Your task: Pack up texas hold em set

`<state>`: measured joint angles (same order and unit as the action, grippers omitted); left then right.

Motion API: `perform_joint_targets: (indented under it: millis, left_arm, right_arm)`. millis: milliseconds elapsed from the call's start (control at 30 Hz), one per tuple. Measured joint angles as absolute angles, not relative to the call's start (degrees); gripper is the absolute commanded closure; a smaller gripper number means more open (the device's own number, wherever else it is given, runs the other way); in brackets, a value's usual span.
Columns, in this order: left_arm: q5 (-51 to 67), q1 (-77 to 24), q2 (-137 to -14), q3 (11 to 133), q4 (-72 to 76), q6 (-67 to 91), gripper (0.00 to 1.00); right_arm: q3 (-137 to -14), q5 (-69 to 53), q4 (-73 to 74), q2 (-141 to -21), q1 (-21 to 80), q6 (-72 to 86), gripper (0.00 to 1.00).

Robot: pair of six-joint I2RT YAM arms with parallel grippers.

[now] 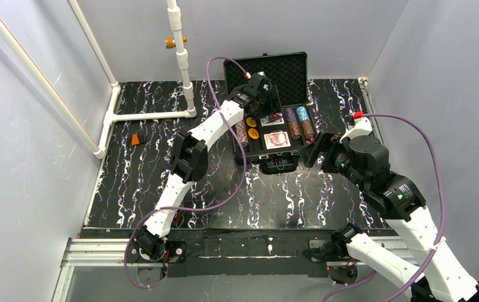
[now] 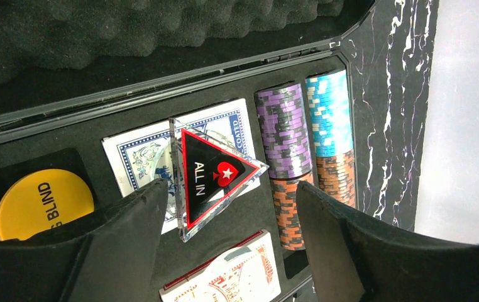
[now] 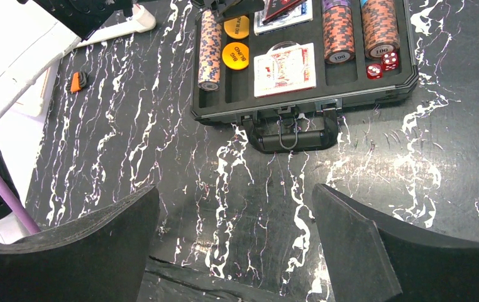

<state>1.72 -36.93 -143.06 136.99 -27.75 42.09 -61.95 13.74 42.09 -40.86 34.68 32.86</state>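
One ALL IN triangle (image 2: 215, 179) over blue deck (image 2: 135, 158)

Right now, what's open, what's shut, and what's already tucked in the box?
case: open, lid up.
All In triangle: tilted on the blue deck, not flat.
red deck: flat in its slot.
dice: in the corner slot.
left gripper: open, over the triangle.
right gripper: open, empty.

The triangle (image 2: 215, 176) reads "ALL IN"; the yellow disc (image 2: 42, 202) reads "BLIND"
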Motion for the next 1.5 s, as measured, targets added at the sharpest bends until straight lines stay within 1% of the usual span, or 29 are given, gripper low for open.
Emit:
perform_joint_targets:
  millis: [233,400,600,667,900,1167,1500]
  left_arm:
    - [1.7,-36.9,-143.1,137.0,-27.2,42.4,0.20]
    - [1.7,-36.9,-142.7,136.1,-26.4,42.0,0.13]
    - [1.7,-36.9,-138.8,130.6,-26.6,39.5,0.02]
    - [1.6,-36.9,-137.0,128.7,-27.0,38.6,0.02]
    - [-0.8,-36.9,-124.6,120.4,-28.3,34.5,0.02]
    - [-4.7,-36.9,-107.6,110.7,-29.0,30.5,0.02]
    - [-13.5,-36.9,-87.2,85.0,-35.5,29.2,0.02]
  right_arm:
    - [-61.9,13.7,42.1,-40.9,34.7,32.9,0.02]
    - [-61.9,13.5,42.1,-40.9,34.7,33.0,0.02]
    - [-61.9,13.3,42.1,-40.9,34.7,33.1,0.02]
    - [-61.9,13.3,42.1,-40.9,34.7,33.1,0.02]
    - [-61.9,13.4,42.1,-41.8,34.7,32.9,0.02]
    - [-61.9,13.5,42.1,-43.2,34.7,32.7,0.02]
    - [-62.9,9.1,41.8,-48.2,34.7,30.0,0.02]
